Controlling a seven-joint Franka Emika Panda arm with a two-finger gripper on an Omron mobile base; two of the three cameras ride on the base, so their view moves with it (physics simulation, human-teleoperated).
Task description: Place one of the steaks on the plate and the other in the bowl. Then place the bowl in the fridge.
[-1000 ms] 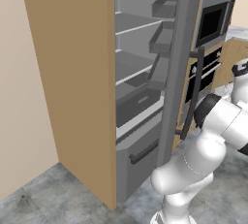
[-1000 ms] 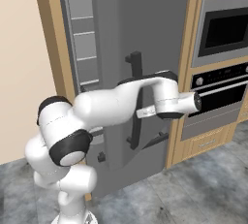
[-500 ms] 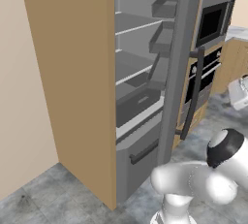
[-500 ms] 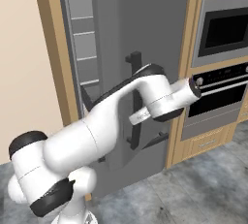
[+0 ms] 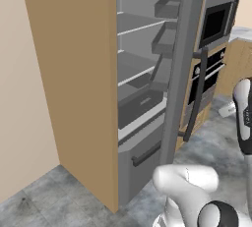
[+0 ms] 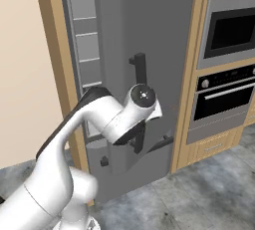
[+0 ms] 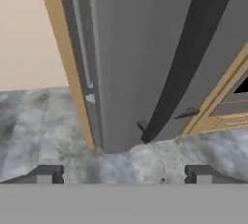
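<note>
Gripper: jaws stood wide apart with nothing between them, the two finger tips spread to either side at the bottom of the hand view, aimed at the floor in front of the fridge.
Fridge: door swung open, grey shelves and drawers bare as far as could be seen; its dark handle ran down the door's outer face.
Relation: the gripper looked at the door's lower edge and handle foot, near but apart from both.
Bowl and steaks: no sighting to report (probably off to one side of the base).
Risk, door: the arm's wrist sat close before the handle; a careless swing could knock the door partly shut.
Risk, task: an empty gripper beside an empty fridge meant both placings were still undone.
</note>
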